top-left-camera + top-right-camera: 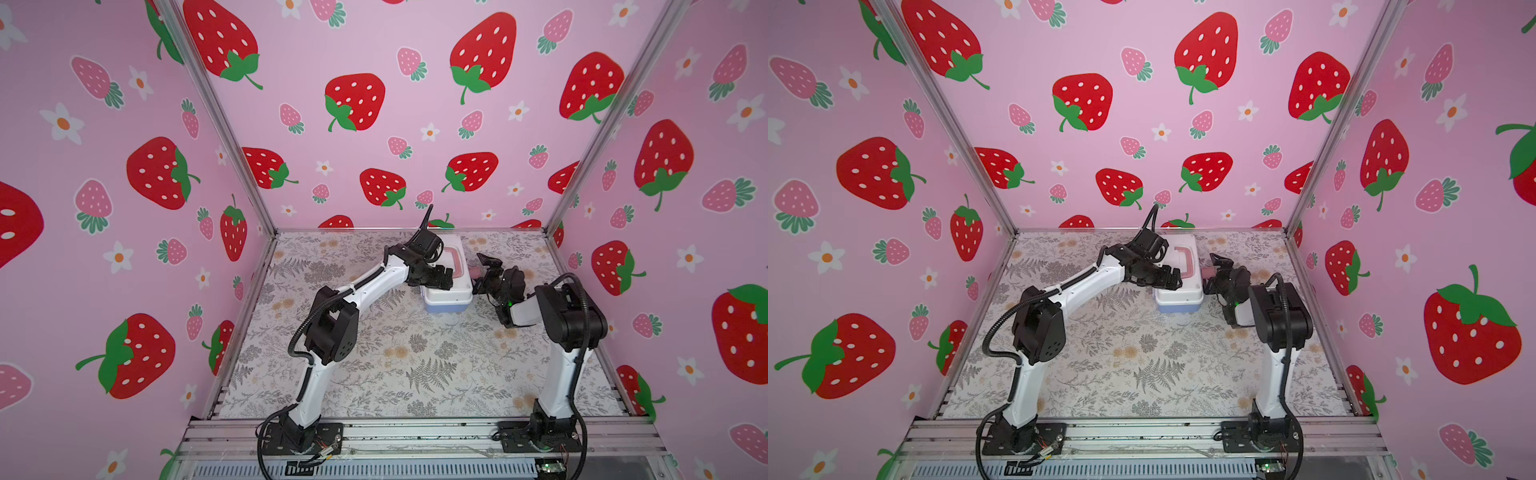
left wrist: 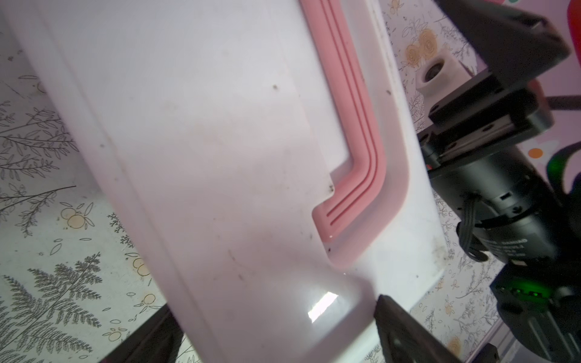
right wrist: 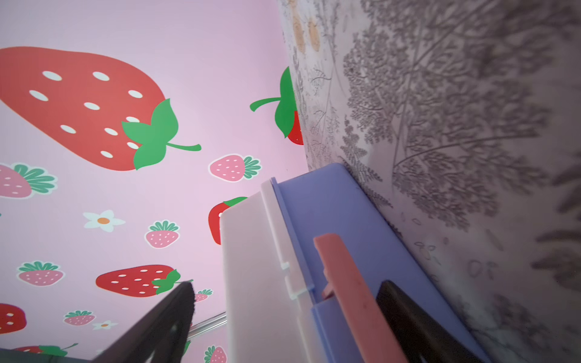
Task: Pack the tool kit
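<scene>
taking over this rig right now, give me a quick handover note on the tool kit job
Left tool: jaws wide around one end of the lid, grip unclear.
Right tool: open at the side, pink latch between its jaws.
Tool kit: far on the table, lid down on the blue base.
Done: lid down, no loose tools in view.
Left: latch stands out from the base, likely still to snap shut.
</scene>
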`<state>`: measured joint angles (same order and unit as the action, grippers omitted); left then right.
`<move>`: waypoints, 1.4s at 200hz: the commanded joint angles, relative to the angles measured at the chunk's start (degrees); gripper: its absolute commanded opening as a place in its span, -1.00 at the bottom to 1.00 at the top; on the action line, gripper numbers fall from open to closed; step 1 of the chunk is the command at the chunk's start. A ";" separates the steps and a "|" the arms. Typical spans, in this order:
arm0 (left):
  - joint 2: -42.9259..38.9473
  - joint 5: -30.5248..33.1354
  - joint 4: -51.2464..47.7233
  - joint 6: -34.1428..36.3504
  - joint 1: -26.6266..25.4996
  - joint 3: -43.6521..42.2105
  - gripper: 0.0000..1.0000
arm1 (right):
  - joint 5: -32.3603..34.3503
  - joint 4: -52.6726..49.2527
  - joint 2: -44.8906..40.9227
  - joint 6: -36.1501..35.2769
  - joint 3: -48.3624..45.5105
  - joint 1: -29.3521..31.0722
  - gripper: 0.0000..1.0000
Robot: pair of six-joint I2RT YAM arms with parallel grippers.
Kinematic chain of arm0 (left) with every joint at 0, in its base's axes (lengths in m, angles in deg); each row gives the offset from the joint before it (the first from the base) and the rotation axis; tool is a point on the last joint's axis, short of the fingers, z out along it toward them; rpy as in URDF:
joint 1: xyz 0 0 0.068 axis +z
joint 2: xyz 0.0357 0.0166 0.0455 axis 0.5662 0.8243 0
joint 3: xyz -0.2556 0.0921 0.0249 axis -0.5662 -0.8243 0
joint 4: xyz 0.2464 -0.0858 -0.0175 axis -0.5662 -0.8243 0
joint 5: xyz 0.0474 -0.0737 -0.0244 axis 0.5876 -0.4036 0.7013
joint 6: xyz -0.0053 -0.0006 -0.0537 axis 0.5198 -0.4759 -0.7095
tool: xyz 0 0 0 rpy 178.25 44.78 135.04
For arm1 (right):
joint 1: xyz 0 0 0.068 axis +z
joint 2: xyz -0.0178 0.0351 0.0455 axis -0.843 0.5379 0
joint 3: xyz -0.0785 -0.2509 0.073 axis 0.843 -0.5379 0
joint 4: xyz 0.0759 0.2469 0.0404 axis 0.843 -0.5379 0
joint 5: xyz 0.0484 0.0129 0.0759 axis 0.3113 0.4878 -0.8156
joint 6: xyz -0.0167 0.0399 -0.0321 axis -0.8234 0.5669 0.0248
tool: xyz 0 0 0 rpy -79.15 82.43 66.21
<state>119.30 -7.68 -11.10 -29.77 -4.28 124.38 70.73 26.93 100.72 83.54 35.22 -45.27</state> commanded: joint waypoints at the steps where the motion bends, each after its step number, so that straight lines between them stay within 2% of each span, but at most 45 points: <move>1: 2.37 -2.42 -1.16 1.17 -1.53 -1.50 0.90 | -2.89 2.17 1.03 2.55 2.32 -0.19 0.85; 37: 2.78 -2.52 -1.16 0.92 -1.53 -1.05 0.90 | -4.27 5.77 1.94 2.29 2.37 -0.07 0.63; 88: 3.79 -2.82 -1.40 0.55 -1.52 -0.01 0.90 | -8.18 6.04 2.38 0.89 5.20 -0.06 0.61; 111: 3.55 -2.87 -1.41 0.50 -1.54 -0.04 0.90 | -8.14 8.81 3.45 1.90 4.62 0.11 0.48; 150: 3.49 -2.63 -1.60 0.60 -1.55 -0.20 0.90 | -9.60 16.24 6.22 4.06 4.61 0.72 0.22; 170: 3.60 -2.70 -1.67 0.50 -1.55 -0.09 0.90 | -10.72 17.41 7.06 4.20 4.44 0.94 -0.05; 188: 3.60 -2.65 -1.60 0.27 -1.56 -0.10 0.90 | -11.28 17.12 7.31 3.62 3.84 1.18 -0.21; 224: 3.44 -2.33 -1.94 0.28 -1.50 -0.52 0.90 | -13.66 14.08 7.32 -0.41 3.29 1.20 -0.41; 237: 3.44 -2.26 -2.14 0.27 -1.57 -0.52 0.90 | -14.97 12.90 7.47 -3.16 3.39 1.02 -0.54; 258: 3.37 -2.08 -2.21 0.16 -1.55 -0.69 0.90 | -18.01 9.87 7.76 -7.72 4.52 0.84 -0.55; 280: 3.47 -2.08 -2.04 -0.14 -1.55 -0.57 0.89 | -20.00 10.27 9.04 -9.34 4.47 0.83 -0.25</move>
<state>119.43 -7.87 -11.14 -30.63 -4.23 124.45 60.45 35.56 108.35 77.11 38.97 -46.45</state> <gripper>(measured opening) 0.947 0.318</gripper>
